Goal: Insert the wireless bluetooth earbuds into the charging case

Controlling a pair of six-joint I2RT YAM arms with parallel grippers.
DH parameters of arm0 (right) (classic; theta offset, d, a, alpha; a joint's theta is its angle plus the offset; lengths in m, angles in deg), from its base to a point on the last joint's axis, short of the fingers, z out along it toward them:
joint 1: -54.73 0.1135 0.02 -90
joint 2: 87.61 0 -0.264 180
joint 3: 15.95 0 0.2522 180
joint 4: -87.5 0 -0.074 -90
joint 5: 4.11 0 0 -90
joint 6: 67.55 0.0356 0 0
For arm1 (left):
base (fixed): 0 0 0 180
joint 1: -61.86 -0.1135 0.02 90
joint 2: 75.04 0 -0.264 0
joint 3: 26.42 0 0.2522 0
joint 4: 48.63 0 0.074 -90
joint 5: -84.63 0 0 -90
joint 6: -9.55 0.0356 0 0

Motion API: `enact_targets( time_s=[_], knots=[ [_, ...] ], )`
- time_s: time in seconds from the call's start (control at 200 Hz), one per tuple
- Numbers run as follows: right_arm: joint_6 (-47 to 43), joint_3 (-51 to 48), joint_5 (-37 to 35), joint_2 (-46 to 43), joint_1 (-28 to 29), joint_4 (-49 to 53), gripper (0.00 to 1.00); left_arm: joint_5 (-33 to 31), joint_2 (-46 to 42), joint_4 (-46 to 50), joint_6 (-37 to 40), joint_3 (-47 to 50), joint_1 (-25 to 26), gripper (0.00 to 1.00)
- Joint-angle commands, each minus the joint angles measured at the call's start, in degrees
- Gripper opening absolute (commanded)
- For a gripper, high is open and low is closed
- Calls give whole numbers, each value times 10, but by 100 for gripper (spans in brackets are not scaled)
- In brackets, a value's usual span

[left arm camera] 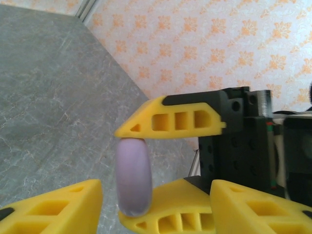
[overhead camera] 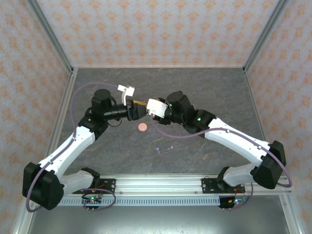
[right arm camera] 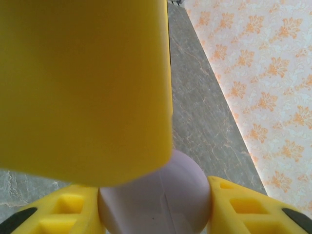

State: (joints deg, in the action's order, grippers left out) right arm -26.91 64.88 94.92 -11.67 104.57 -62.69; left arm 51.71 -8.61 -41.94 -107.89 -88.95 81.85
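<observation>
A lavender disc charging case (right arm camera: 161, 200) is held closed above the table between the two arms. My right gripper (right arm camera: 153, 187) is shut on it, one finger on each side. In the left wrist view the case (left arm camera: 133, 178) stands edge-on, clamped from above and below by the right gripper's fingers (left arm camera: 170, 119). My left gripper (left arm camera: 156, 195) is open, its fingers spread wide to either side of the case. Both grippers meet at mid table, left gripper (overhead camera: 136, 112) and right gripper (overhead camera: 145, 108). Two lavender earbuds (overhead camera: 158, 150) (overhead camera: 169, 147) lie on the table in front of them.
A pink disc case (overhead camera: 143, 127) lies flat on the grey table (overhead camera: 209, 92) just below the grippers. Patterned walls with metal posts enclose the table on three sides. A purple cable (overhead camera: 168, 134) loops from the right arm near the pink case.
</observation>
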Motion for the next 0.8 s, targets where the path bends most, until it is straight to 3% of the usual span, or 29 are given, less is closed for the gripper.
enact_targets(
  time_s=[0.0, 0.425, 0.796],
  knots=[
    [3, 1, 14, -20, 4, -23, 44, 15, 11, -2, 2, -19, 6, 57],
    [9, -6, 16, -26, 4, -39, 44, 47, 31, -14, -1, -11, 15, 49],
    [24, -10, 12, -24, 4, -47, 45, 63, 29, -19, 9, -8, 22, 32]
  ],
)
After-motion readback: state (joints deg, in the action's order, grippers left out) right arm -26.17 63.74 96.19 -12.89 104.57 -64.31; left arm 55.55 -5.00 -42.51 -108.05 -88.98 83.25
